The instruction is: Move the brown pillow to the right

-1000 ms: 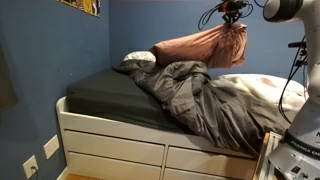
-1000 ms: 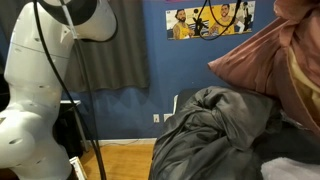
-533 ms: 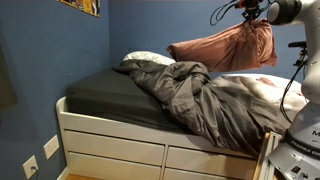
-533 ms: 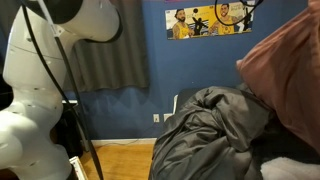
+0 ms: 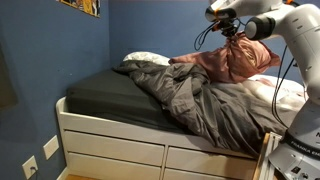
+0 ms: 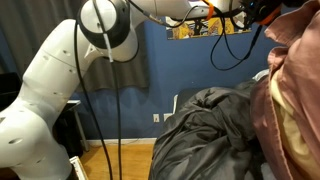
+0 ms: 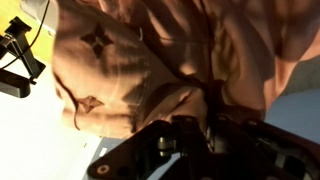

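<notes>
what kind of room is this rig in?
Most likely a home bedroom: a bed with drawers underneath, a rumpled grey duvet and white pillow on it, a poster on the blue wall.

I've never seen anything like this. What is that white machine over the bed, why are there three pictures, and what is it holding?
The white machine is a robot arm with joints a bit like an elbow, steered from a distance by a person. At its tip sits a gripper, a clamp with fingers. Two pictures come from cameras standing in the room, looking at the bed from different places. The third comes from a camera on the arm's wrist, so it sees mostly fabric up close. On the bed lie a rumpled grey duvet and a white pillow. The gripper is shut on the brown pillow, which hangs bunched from it over the bed.
</notes>
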Controlling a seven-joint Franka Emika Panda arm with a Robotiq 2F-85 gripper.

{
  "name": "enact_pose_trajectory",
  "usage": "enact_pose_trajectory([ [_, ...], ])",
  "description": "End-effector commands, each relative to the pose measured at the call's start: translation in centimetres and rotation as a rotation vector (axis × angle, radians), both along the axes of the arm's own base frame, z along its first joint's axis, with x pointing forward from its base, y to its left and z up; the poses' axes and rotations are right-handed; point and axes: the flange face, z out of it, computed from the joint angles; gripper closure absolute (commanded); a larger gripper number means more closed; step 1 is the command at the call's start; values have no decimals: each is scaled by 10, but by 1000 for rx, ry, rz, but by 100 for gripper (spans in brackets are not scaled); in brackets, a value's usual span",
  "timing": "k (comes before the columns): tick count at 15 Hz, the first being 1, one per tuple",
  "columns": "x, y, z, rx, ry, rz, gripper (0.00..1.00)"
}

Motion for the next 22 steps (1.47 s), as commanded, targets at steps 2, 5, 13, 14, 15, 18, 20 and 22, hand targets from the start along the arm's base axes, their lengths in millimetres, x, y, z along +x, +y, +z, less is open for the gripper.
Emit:
enact_pose_trajectory([
  [2,54,69,-20,20,129,165,93],
  [5,71,108,-13,87,169,310,58],
  [13,62,169,62,201,134,612,1],
  [14,59,176,70,234,98,626,0],
  [15,57,185,77,262,64,649,0],
  [18,57,215,88,361,-21,737,0],
  [20,57,233,88,447,-49,792,0],
  [22,57,243,82,536,-42,845,0],
])
